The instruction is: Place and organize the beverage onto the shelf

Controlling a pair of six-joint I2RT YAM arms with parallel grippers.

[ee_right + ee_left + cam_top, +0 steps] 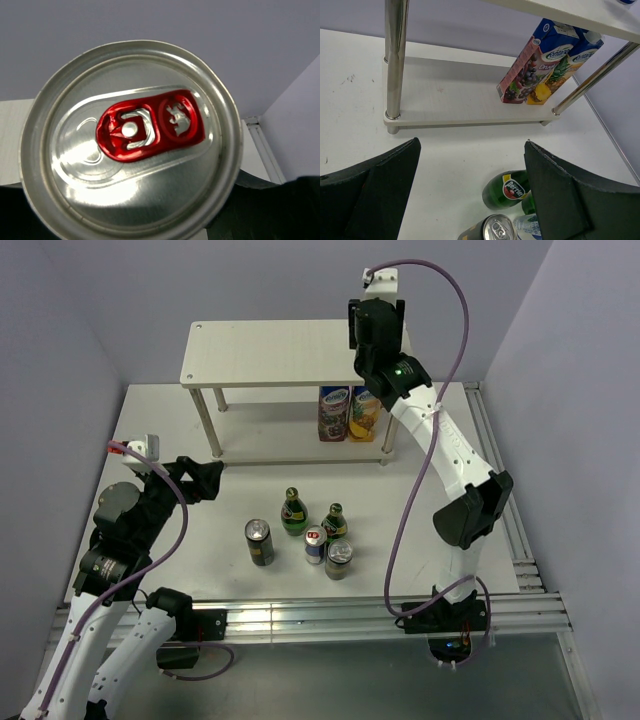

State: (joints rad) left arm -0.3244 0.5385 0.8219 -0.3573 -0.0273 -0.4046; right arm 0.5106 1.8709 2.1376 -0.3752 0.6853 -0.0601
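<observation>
The shelf (270, 352) stands at the back of the table. My right gripper (377, 325) is over the right end of its top board, shut on a blue-and-silver can (130, 140) whose silver top and red tab fill the right wrist view. On the table in front stand two green bottles (293, 512) (334, 523), a black can (259, 542), a blue-and-silver can (315, 545) and a second dark can (339, 560). My left gripper (205, 480) is open and empty, to the left of and apart from this group. The left wrist view shows a bottle (507, 190) and the black can (492, 230).
Two juice cartons (347, 412) stand at the right end of the shelf's lower board (450, 95), also seen in the left wrist view (540, 65). Metal shelf posts (394, 60) rise at the corners. Walls close in on the left, back and right.
</observation>
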